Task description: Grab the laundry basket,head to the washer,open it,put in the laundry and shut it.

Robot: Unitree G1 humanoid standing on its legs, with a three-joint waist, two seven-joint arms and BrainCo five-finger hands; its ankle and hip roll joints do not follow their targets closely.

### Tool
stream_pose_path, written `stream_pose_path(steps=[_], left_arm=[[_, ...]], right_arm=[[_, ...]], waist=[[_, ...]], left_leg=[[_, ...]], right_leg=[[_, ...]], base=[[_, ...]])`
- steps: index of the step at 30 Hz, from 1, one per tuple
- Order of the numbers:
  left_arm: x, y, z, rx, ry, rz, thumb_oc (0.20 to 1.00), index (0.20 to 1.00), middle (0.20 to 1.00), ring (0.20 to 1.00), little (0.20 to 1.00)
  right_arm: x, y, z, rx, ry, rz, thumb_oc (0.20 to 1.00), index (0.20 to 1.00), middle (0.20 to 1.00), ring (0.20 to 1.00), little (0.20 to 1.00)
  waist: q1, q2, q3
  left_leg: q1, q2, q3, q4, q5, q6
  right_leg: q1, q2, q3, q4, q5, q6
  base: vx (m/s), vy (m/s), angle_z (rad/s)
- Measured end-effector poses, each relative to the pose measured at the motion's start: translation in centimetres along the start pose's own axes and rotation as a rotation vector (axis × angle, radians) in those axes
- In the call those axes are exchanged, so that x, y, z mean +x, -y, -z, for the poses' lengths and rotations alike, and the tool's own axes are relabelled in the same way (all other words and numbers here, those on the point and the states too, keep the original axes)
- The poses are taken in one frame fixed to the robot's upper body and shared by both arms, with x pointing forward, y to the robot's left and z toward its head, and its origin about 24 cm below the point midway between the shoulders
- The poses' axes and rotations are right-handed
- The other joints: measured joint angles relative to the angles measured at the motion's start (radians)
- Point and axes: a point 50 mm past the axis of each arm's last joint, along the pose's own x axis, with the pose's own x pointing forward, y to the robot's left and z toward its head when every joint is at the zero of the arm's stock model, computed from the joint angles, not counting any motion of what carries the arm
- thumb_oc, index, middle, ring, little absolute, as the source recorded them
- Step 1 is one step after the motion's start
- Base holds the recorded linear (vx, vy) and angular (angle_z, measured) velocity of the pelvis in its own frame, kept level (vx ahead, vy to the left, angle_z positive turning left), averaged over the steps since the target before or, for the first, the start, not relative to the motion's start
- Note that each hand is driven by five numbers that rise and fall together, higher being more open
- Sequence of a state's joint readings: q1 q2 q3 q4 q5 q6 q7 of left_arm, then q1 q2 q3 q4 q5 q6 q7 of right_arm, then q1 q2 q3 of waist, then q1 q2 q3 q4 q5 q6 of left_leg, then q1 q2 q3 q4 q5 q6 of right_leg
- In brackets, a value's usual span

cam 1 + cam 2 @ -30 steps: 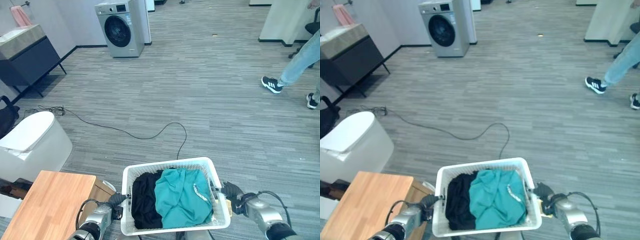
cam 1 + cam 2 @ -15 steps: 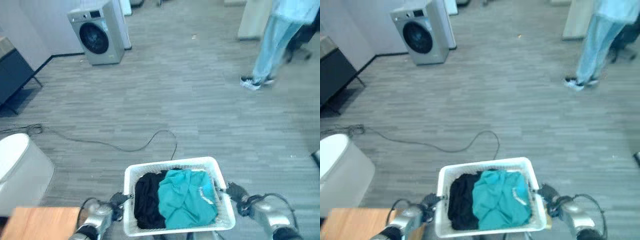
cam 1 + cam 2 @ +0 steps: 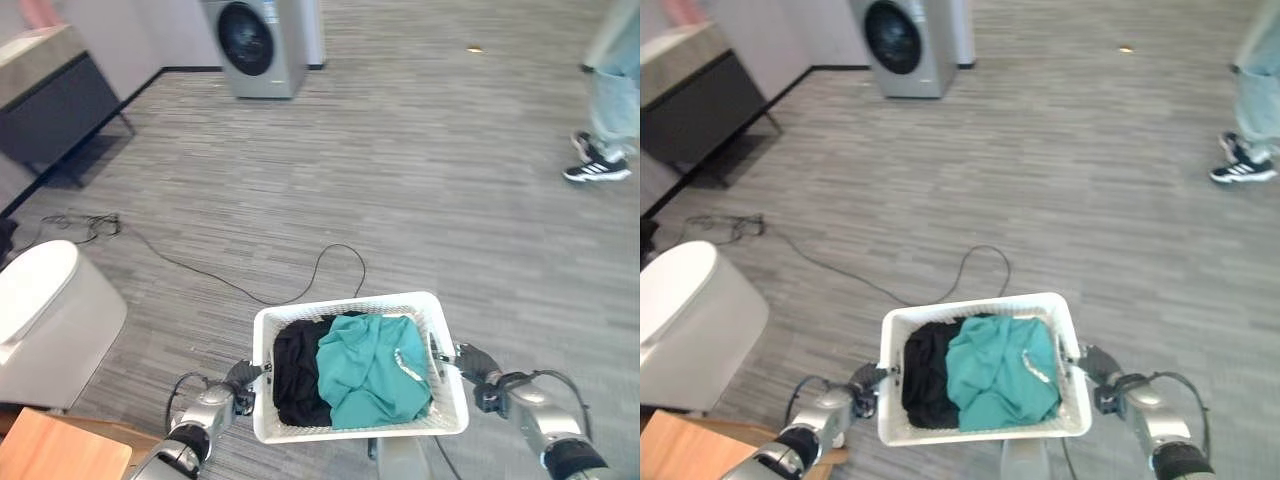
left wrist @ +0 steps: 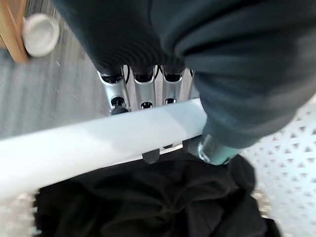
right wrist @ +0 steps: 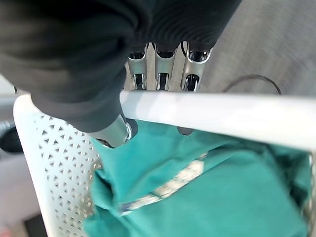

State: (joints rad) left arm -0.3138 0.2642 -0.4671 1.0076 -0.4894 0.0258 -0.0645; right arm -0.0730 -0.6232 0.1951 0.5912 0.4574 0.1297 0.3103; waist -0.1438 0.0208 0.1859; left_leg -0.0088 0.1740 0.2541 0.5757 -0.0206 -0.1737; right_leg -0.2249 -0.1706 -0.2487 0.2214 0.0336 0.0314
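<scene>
Laundry basket (image 3: 446, 410): white, perforated, carried in front of us above the grey floor (image 3: 430, 180), holding a teal garment (image 3: 375, 368) beside a black garment (image 3: 297, 370).

Left hand (image 4: 143, 91): fingers curled under the basket's rim on its left side, thumb over it; a closed grip on the rim.

Right hand (image 5: 163, 66): the same on the right rim, fingers wrapped beneath, thumb pressing inside above the teal cloth.

Change noted: the whole view has swung since a moment ago, so we read it as the camera turning. The washer (image 3: 262, 45) now sits straighter ahead at the far end of the room, door closed. We judge the carry leg under way, with opening, loading and shutting all not yet done.

Surroundings: a black cable (image 3: 300, 285) loops across the floor between us and the washer, a likely trip hazard. A white rounded unit (image 3: 50, 310) stands to our left, a dark cabinet (image 3: 60, 110) beyond it, a wooden tabletop (image 3: 60, 450) at our near left. A person's legs (image 3: 610, 110) stand well off to the right.
</scene>
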Motion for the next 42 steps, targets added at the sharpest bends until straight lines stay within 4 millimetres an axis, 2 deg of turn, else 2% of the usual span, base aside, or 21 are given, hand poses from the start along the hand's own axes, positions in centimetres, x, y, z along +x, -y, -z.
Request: stream_pose_path(steps=[2, 5, 9, 12, 18, 21, 22, 23, 24, 25, 26, 30, 31, 33, 34, 36, 37, 39, 40, 41, 42], left_arm=[[0.0, 0.7, 0.6, 0.013, -0.026, 0.022, 0.2, 0.2, 0.2, 0.2, 0.2], [0.1, 0.4, 0.0, 0.052, -0.016, 0.028, 0.2, 0.2, 0.2, 0.2, 0.2], [0.1, 0.2, 0.2, 0.093, -0.041, 0.021, 0.2, 0.2, 0.2, 0.2, 0.2], [-0.1, -0.3, 0.9, 0.093, -0.064, 0.019, 0.2, 0.2, 0.2, 0.2, 0.2], [-0.7, -0.8, 2.6, 0.105, -0.1, 0.03, 0.2, 0.2, 0.2, 0.2, 0.2], [-0.7, -1.1, 2.3, 0.097, -0.086, 0.024, 0.2, 0.2, 0.2, 0.2, 0.2], [-0.7, -1.0, 2.4, 0.096, -0.09, 0.028, 0.2, 0.2, 0.2, 0.2, 0.2], [-0.7, -0.7, 2.6, 0.111, -0.096, 0.036, 0.2, 0.2, 0.2, 0.2, 0.2], [-0.9, -1.2, 2.4, 0.115, -0.083, 0.03, 0.2, 0.2, 0.2, 0.2, 0.2], [-1.0, -1.9, 2.0, 0.13, -0.068, 0.014, 0.2, 0.2, 0.2, 0.2, 0.2], [-1.0, -2.6, 0.6, 0.135, -0.014, -0.002, 0.2, 0.2, 0.2, 0.2, 0.2], [-0.5, -2.8, -1.8, 0.118, 0.046, -0.016, 0.2, 0.2, 0.2, 0.2, 0.2], [-0.8, -2.9, -0.7, 0.088, 0.027, -0.021, 0.2, 0.2, 0.2, 0.2, 0.2], [-1.0, -3.4, 0.5, 0.033, 0.0, -0.052, 0.2, 0.2, 0.2, 0.2, 0.2], [-0.8, -3.3, -0.4, 0.01, 0.029, -0.059, 0.2, 0.2, 0.2, 0.2, 0.2], [-0.5, -2.7, 0.1, -0.009, 0.011, -0.061, 0.2, 0.2, 0.2, 0.2, 0.2], [-0.5, -2.1, 0.7, -0.017, 0.0, -0.05, 0.2, 0.2, 0.2, 0.2, 0.2], [0.2, 0.4, 0.1, -0.04, 0.02, 0.008, 0.2, 0.2, 0.2, 0.2, 0.2], [0.3, 0.3, -0.5, -0.023, 0.026, 0.007, 0.2, 0.2, 0.2, 0.2, 0.2], [0.5, -0.1, -2.2, 0.049, 0.045, 0.01, 0.2, 0.2, 0.2, 0.2, 0.2], [0.4, -0.4, -2.5, 0.105, 0.043, 0.013, 0.2, 0.2, 0.2, 0.2, 0.2]], right_arm=[[-0.3, 0.5, 0.1, 0.007, -0.001, 0.016, 0.2, 0.2, 0.2, 0.2, 0.2], [-1.0, 0.3, 2.1, 0.045, -0.042, 0.016, 0.2, 0.2, 0.2, 0.2, 0.2], [-1.6, -0.4, 4.3, 0.103, -0.086, 0.011, 0.2, 0.2, 0.2, 0.2, 0.2], [-1.4, -0.9, 4.7, 0.106, -0.1, -0.001, 0.2, 0.2, 0.2, 0.2, 0.2], [-1.1, -1.3, 4.6, 0.054, -0.122, -0.029, 0.2, 0.2, 0.2, 0.2, 0.2], [-1.0, -1.5, 4.6, 0.062, -0.12, -0.03, 0.2, 0.2, 0.2, 0.2, 0.2], [-1.1, -1.4, 4.8, 0.054, -0.129, -0.031, 0.2, 0.2, 0.2, 0.2, 0.2], [-1.3, -1.0, 4.6, 0.043, -0.124, -0.029, 0.2, 0.2, 0.2, 0.2, 0.2], [-1.2, -1.1, 3.4, 0.033, -0.058, -0.039, 0.2, 0.2, 0.2, 0.2, 0.2], [-0.8, -1.8, 3.0, 0.044, -0.03, -0.052, 0.2, 0.2, 0.2, 0.2, 0.2], [-0.2, -2.0, 2.2, 0.033, -0.002, -0.061, 0.2, 0.2, 0.2, 0.2, 0.2], [0.3, -1.5, 0.1, 0.029, 0.05, -0.048, 0.2, 0.2, 0.2, 0.2, 0.2], [0.5, -1.9, 0.7, 0.033, 0.032, -0.059, 0.2, 0.2, 0.2, 0.2, 0.2], [1.2, -2.7, -0.8, 0.002, 0.061, -0.092, 0.2, 0.2, 0.2, 0.2, 0.2], [1.1, -2.4, -1.4, 0.004, 0.084, -0.081, 0.2, 0.2, 0.2, 0.2, 0.2], [0.8, -2.3, -1.1, -0.013, 0.082, -0.071, 0.2, 0.2, 0.2, 0.2, 0.2], [0.6, -1.7, -0.9, -0.013, 0.075, -0.051, 0.2, 0.2, 0.2, 0.2, 0.2], [-0.3, 0.6, -1.5, -0.05, 0.061, 0.008, 0.2, 0.2, 0.2, 0.2, 0.2], [-0.3, 0.8, -1.2, -0.033, 0.05, 0.015, 0.2, 0.2, 0.2, 0.2, 0.2], [-0.7, 0.9, -0.2, -0.002, 0.034, 0.019, 0.2, 0.2, 0.2, 0.2, 0.2], [-0.8, 0.2, 1.1, 0.034, 0.006, -0.001, 0.2, 0.2, 0.2, 0.2, 0.2]], waist=[[0.018, -0.008, 0.004], [0.025, -0.074, 0.016], [0.02, -0.045, 0.001], [0.026, -0.016, 0.003], [0.063, 0.008, -0.015], [0.082, -0.005, -0.024], [0.084, -0.002, -0.017], [0.093, 0.046, -0.021], [0.097, 0.06, -0.026], [0.088, 0.015, -0.028], [0.079, -0.031, -0.046], [0.057, 0.003, -0.011], [0.053, 0.011, -0.019], [0.052, 0.023, -0.02], [0.028, 0.026, -0.021], [0.019, 0.026, -0.022], [0.019, 0.031, -0.022], [-0.002, 0.037, -0.024], [-0.029, -0.002, -0.001], [-0.034, -0.047, 0.024], [-0.018, -0.085, 0.026]], left_leg=[[-0.143, 0.082, -0.028, 0.274, 0.27, -0.039], [-0.264, 0.069, 0.053, 0.298, 0.235, -0.012], [-0.293, 0.079, 0.177, -0.232, 0.225, 0.004], [-0.24, 0.05, 0.133, -0.611, 0.236, -0.006], [-0.168, 0.011, 0.183, -0.603, 0.256, 0.036], [-0.136, -0.119, 0.222, -0.567, 0.203, 0.135], [-0.094, -0.159, 0.257, -0.568, 0.172, 0.185], [-0.008, -0.182, 0.298, -0.587, 0.093, 0.285], [0.055, -0.186, 0.296, -0.619, 0.02, 0.313], [0.082, -0.231, 0.294, -0.631, 0.026, 0.284], [0.091, -0.256, 0.269, -0.605, -0.024, 0.281], [0.141, -0.232, 0.242, -0.622, -0.025, 0.245], [0.175, -0.219, 0.238, -0.611, -0.069, 0.195], [0.216, -0.196, 0.223, -0.593, -0.159, 0.158], [0.233, -0.184, 0.198, -0.608, -0.18, 0.127], [0.329, -0.16, 0.189, -0.631, -0.182, 0.086], [0.403, -0.106, 0.183, -0.595, -0.174, 0.08], [0.339, -0.015, 0.109, -0.36, 0.007, 0.017], [0.268, 0.033, 0.051, -0.199, 0.123, -0.027], [0.116, 0.104, 0.049, 0.054, 0.36, -0.031], [0.005, 0.182, 0.09, 0.225, 0.398, 0.057]], right_leg=[[0.049, 0.036, -0.013, -0.009, -0.025, -0.068], [0.169, 0.033, -0.039, -0.096, -0.03, -0.084], [0.239, 0.127, -0.085, -0.211, -0.041, -0.092], [0.303, 0.196, -0.065, -0.252, -0.06, -0.076], [0.441, 0.234, -0.026, -0.296, -0.149, -0.071], [0.453, 0.183, -0.011, -0.253, -0.201, -0.02], [0.418, 0.168, 0.0, -0.137, -0.231, 0.015], [0.22, 0.129, 0.002, 0.341, -0.26, 0.105], [0.101, 0.071, -0.05, 0.628, -0.203, 0.147], [0.049, -0.02, -0.076, 0.756, -0.205, 0.144], [-0.092, -0.08, -0.013, 0.851, -0.229, 0.161], [-0.164, -0.089, -0.108, 0.424, -0.209, 0.094], [-0.15, -0.081, -0.123, 0.234, -0.151, 0.094], [-0.189, -0.017, 0.028, -0.034, -0.038, 0.106], [-0.235, -0.052, 0.109, -0.164, 0.003, 0.16], [-0.218, -0.084, 0.059, -0.127, 0.001, 0.166], [-0.195, -0.067, 0.049, -0.013, 0.136, 0.17], [-0.139, -0.022, 0.03, 0.134, 0.027, 0.036], [-0.089, -0.029, -0.001, 0.143, -0.013, -0.055], [-0.026, -0.037, -0.042, 0.128, -0.043, -0.092], [0.006, -0.033, -0.042, 0.084, -0.041, -0.078]], base=[[0.42, -0.317, -0.01], [0.37, -0.086, -0.12], [0.48, 0.071, -0.12], [0.6, 0.068, -0.17], [0.57, -0.007, -0.22], [0.48, 0.153, -0.15], [0.53, 0.269, -0.34], [0.58, 0.181, -0.54], [0.39, 0.084, -0.41], [0.55, 0.002, 0.05], [0.28, -0.018, 0.37], [0.38, -0.12, 0.52], [0.72, -0.379, 0.34], [0.75, -0.365, 0.31], [0.57, -0.267, 0.6], [0.47, -0.289, 0.57], [0.42, -0.343, 0.32], [0.51, -0.856, 0.33], [0.52, -0.911, 0.89], [0.24, -0.313, 0.95], [0.41, -0.407, 0.37]])
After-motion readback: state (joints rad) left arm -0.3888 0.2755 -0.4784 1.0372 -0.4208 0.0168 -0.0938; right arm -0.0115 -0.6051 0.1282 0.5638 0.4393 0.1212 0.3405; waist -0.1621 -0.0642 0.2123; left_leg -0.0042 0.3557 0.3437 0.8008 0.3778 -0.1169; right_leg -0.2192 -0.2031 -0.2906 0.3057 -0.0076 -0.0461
